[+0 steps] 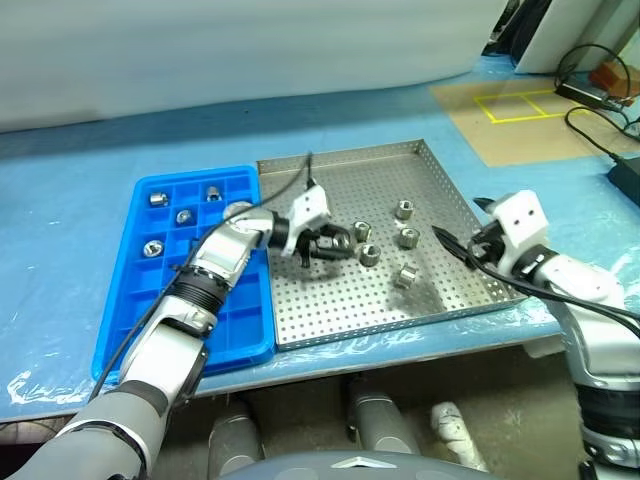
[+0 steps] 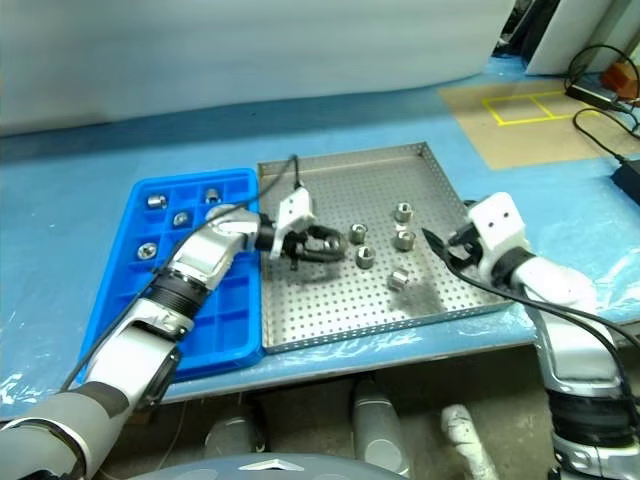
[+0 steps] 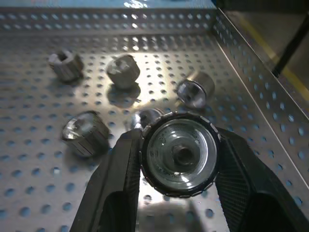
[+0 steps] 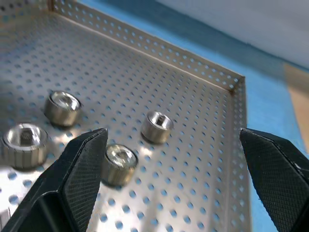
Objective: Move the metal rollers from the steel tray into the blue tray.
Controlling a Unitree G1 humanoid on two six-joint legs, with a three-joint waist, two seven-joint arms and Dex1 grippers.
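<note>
Rollers are midway through the transfer: the left gripper (image 1: 340, 242) is clamped on one metal roller (image 3: 179, 153), held between its two black fingers (image 3: 112, 186) just above the perforated floor of the steel tray (image 1: 440, 180), near the tray's middle. By my reading the pick is made and the carry comes next; that calls for lifting clear of the low rim and swinging over it to the blue tray (image 1: 141, 303), which lies touching the steel tray on the robot's left, then lowering over a free compartment. Four rollers (image 1: 184, 216) already sit in compartments at the blue tray's far end, so nearer cells look the easier targets. Five loose rollers (image 1: 407, 238) lie in the steel tray, one (image 1: 369, 254) just beside the held one, so a low sweep could knock it. The right gripper (image 1: 461, 246) hangs with its jaws spread wide and nothing between them, over the steel tray's right rim, well apart from the left arm's likely path. Both trays rest on a blue-covered surface (image 1: 70, 200); cables (image 1: 590, 105) lie far off at the right, clear of the work
</note>
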